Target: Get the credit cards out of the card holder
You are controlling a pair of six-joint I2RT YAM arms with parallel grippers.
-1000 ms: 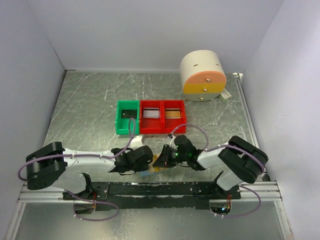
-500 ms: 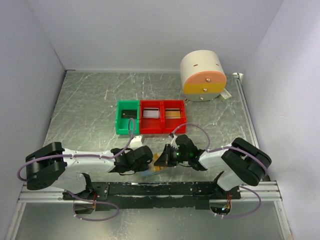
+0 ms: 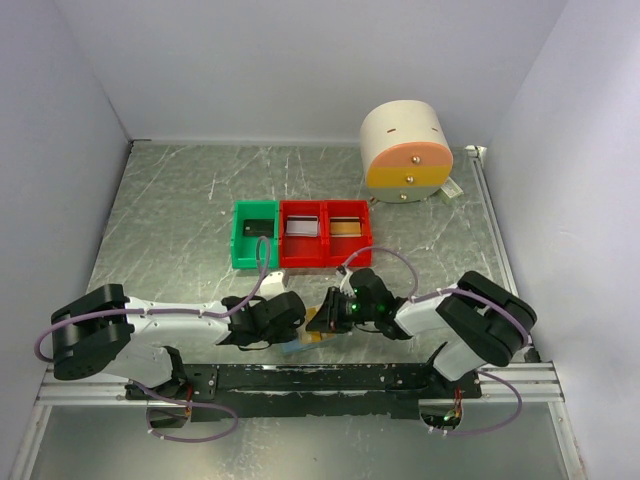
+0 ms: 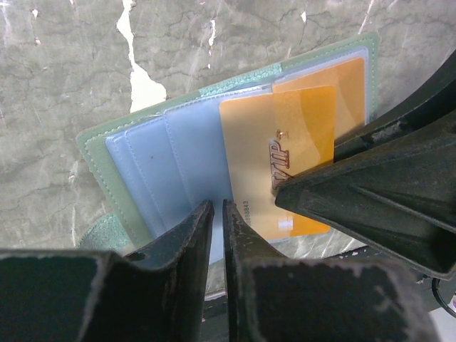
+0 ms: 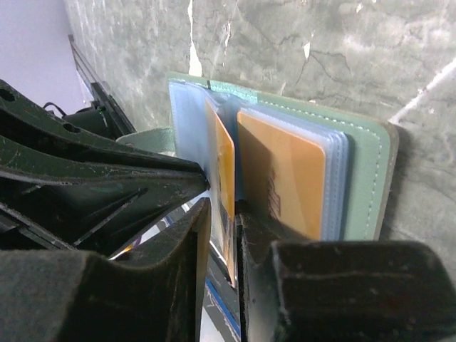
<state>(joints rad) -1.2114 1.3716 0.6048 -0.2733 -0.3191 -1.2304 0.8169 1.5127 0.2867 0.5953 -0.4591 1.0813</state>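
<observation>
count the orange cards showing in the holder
2. The VIP card lies mid card holder; the second card sits behind it, nearer the edge. Others may be hidden in pockets.

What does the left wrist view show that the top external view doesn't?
Left wrist only: the card holder lying open, two overlapping orange cards in it, the front one lettered VIP, and the left claw pinching the holder's near edge.

Top external only: the green bin, two red bins, the round cream drawer unit, and both arms whole.

Shared: the marbled grey table, with the holder showing only as a sliver from above.
</observation>
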